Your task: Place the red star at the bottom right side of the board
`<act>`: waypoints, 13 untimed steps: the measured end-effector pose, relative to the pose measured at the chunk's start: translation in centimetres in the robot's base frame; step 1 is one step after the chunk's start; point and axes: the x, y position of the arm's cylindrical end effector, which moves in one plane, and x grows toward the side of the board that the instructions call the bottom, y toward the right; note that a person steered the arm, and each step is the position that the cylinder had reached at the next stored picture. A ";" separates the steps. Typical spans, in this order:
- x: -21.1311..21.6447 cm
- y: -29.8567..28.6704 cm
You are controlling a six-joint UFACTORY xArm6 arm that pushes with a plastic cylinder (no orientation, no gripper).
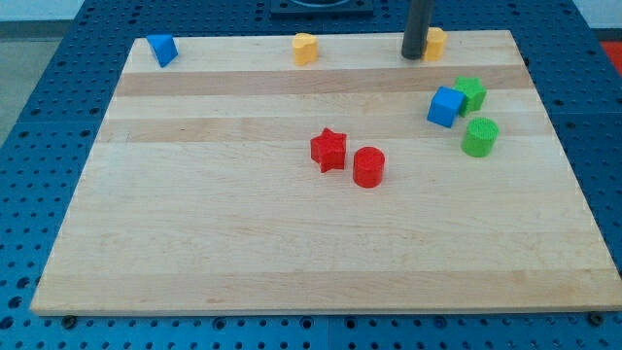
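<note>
So our red star (328, 150) sits about mid-counter (243, 253), with the red cylinder (368, 166) just beside it on the lower right — right in the push path, annoyingly. My tip (414, 55) is way up at the view's top edge, next to a yellow block (435, 42), well apart from the star. No pincer on this rig, so nothing's grasped — we'd guess we need to get behind the star's upper left.

1. You see bright, even light from overhead on the wooden board (321, 243).
2. Blocks cast short, soft shadows; no glare.
3. Focus looks sharp throughout; you find slight perspective narrowing toward the view's top.
</note>
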 end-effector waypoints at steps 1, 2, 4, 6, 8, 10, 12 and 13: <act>0.0 0.0; 0.8 -0.8; 8.1 -4.1; 10.1 -4.1; 15.6 -6.0; 16.2 -8.0; 16.1 -15.9; 16.2 -16.3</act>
